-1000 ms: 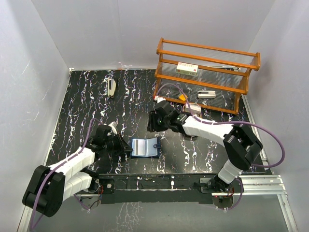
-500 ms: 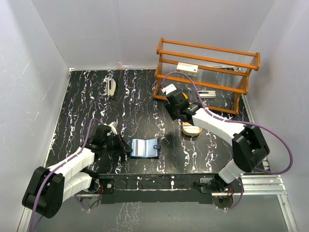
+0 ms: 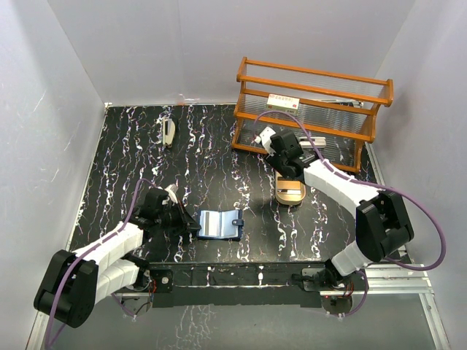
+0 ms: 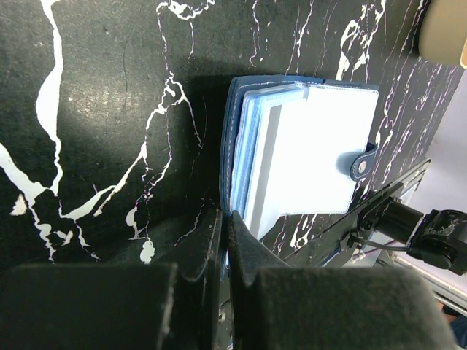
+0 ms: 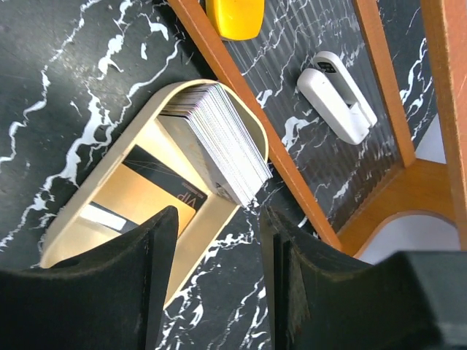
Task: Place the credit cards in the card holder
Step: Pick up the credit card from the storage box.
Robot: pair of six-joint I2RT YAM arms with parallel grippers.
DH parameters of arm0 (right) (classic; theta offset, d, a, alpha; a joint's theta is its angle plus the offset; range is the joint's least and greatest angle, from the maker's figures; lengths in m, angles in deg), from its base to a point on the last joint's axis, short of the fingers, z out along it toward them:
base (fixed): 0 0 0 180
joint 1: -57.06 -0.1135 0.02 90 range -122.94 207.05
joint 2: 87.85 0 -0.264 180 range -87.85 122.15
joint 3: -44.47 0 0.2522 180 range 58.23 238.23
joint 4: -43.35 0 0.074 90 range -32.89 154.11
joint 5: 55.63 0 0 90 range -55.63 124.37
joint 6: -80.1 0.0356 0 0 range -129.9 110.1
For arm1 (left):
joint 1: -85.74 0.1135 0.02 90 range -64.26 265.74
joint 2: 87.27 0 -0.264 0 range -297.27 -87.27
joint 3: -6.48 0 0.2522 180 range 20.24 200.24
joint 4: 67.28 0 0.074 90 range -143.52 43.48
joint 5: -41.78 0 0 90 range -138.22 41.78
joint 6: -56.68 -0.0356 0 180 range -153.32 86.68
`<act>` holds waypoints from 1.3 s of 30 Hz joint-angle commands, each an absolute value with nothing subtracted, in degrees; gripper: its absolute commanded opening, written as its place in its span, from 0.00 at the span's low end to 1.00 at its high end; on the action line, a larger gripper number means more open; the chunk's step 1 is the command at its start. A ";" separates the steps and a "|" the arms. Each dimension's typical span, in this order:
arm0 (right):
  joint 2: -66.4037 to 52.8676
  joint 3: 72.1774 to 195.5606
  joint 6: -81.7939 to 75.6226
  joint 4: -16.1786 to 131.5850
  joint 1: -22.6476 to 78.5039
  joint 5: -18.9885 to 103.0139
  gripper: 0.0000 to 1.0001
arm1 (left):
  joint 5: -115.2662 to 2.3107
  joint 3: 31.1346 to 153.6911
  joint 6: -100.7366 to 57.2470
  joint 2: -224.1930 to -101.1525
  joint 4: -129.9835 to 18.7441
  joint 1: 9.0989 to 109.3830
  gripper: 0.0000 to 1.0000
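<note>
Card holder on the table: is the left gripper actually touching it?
Touching. The left wrist view shows the shut left gripper with its tips meeting the blue edge of the card holder, no table showing between them.

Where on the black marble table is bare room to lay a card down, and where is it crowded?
Free: the stretch between the small white stapler-like object and the open navy-blue card holder; the patch between that holder and the gold oval tray. Crowded: around the tray, below the open right gripper and beside the orange wooden rack.

Wooden rack point(image 5: 445, 87) back right — white stapler point(image 5: 337, 97) inside (yellow thing point(image 5: 233, 16) nearby).
</note>
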State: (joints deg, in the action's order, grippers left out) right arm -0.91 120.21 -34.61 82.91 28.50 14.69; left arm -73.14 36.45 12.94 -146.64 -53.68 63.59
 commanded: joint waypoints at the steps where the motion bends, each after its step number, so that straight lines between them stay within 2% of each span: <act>1: 0.05 120.45 -42.64 80.72 29.00 13.90 0.47 | -75.06 37.98 12.62 -145.74 -53.33 63.46 0.00; 12: 2.94 117.88 -49.65 73.80 31.15 13.45 0.49 | -75.28 37.87 12.34 -146.15 -53.43 63.50 0.00; 39: 9.50 118.14 -55.15 66.36 33.56 11.07 0.49 | -74.65 37.78 11.96 -146.63 -53.14 63.50 0.00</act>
